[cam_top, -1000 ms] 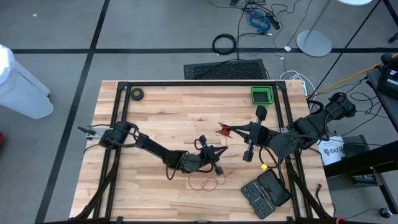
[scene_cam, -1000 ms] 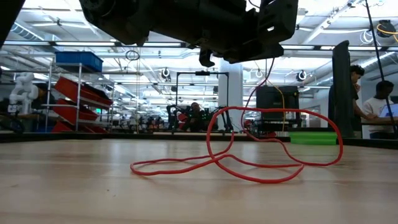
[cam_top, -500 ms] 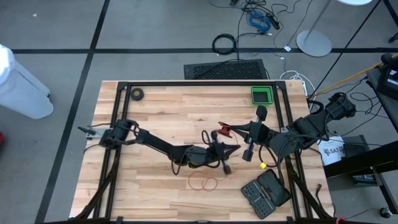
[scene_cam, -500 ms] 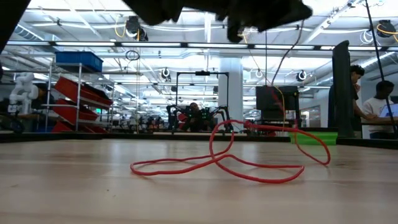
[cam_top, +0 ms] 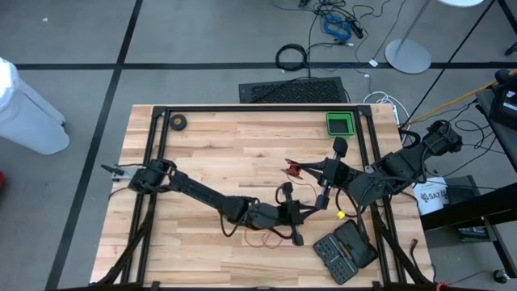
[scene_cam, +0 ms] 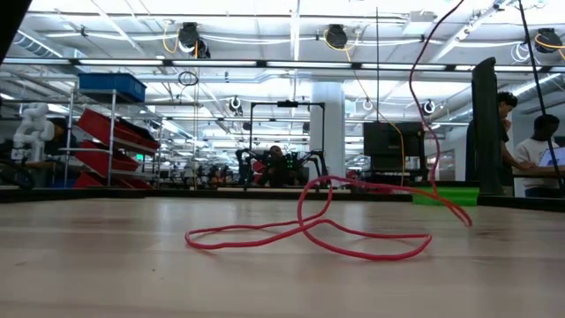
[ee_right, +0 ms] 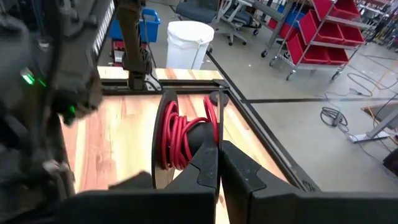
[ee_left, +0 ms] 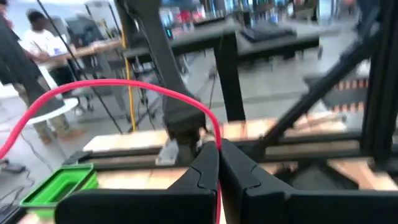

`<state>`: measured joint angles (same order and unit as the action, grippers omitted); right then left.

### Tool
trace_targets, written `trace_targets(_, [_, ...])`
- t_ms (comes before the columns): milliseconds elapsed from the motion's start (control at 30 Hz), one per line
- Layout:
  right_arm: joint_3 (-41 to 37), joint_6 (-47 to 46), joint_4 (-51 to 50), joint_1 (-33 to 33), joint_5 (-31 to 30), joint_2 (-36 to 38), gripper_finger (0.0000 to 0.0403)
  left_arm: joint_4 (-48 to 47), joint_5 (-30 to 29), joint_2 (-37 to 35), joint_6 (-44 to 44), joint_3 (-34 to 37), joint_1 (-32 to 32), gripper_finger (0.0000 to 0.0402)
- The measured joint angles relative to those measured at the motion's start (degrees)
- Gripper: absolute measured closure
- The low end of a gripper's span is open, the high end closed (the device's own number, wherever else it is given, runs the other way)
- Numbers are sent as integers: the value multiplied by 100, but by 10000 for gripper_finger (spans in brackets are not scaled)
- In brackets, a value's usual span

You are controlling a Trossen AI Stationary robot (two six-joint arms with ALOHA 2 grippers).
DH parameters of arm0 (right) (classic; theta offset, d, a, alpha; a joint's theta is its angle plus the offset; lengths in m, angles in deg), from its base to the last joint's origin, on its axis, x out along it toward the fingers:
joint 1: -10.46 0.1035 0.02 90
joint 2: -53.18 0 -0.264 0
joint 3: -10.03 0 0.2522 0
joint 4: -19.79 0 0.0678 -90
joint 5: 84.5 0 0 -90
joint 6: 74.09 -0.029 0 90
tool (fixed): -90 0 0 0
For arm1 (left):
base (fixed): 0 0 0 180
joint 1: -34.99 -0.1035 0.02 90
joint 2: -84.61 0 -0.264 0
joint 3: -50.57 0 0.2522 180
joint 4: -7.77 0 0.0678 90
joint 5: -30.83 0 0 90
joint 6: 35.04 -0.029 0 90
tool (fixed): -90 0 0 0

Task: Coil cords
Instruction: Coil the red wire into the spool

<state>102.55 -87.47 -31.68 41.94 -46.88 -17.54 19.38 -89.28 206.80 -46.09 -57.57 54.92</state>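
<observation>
1. On the wooden table (cam_top: 226, 153), loose loops of the red cord (scene_cam: 309, 238) lie near the front edge.
2. The left gripper (ee_left: 217, 163) is clamped on the cord, above the loops.
3. The right gripper (ee_right: 219, 163) is clamped on the reel (ee_right: 186, 140), mid-table.
4. Risk: a hard pull may tangle the loops, or the thin cord may slip out.

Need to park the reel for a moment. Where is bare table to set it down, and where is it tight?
Free: the bare wood between the small black roll and the green tray, and the near-left corner beside the left arm. Crowded: near right, where the left gripper holds the red cord beside the right gripper, its reel and the black case.
</observation>
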Motion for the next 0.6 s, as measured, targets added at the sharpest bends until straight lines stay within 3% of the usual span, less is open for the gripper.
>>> trace_targets(267, [0, -144, -175, 1, 163, -2, 403, -1852, -454, -361, 0, -633, 87, 400])
trace_targets(600, [-2, -203, -147, 1, 312, -2, 403, -2818, -792, -1062, -30, -648, 358, 400])
